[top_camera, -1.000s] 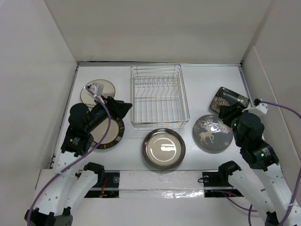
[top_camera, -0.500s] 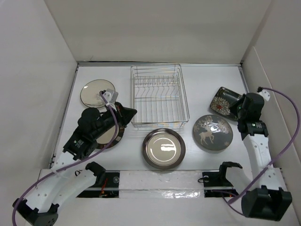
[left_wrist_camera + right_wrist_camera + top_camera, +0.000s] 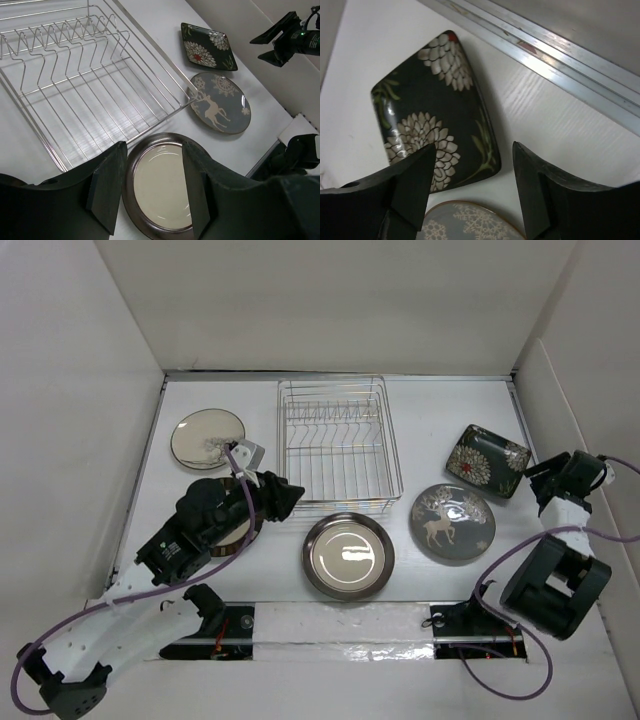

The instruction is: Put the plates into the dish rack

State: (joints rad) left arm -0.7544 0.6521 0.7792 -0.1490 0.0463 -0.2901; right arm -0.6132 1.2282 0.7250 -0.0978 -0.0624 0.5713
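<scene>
Metal plate [image 3: 347, 556] nearest, flat; left gripper [image 3: 152, 187] gapes empty near its far-left rim. Deer plate [image 3: 452, 523] just right. Brown-rimmed plate [image 3: 232, 540], probably, mostly hidden under left arm [image 3: 190, 530]. Right gripper [image 3: 472, 172] spread wide, empty, beside floral plate [image 3: 487, 460]. Dish rack [image 3: 338, 445] beyond, centre; beige plate [image 3: 207, 436] to its left.

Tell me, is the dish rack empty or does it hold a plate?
Empty. The dish rack shows only bare wires and prongs; the metal plate lies flat outside it.
</scene>
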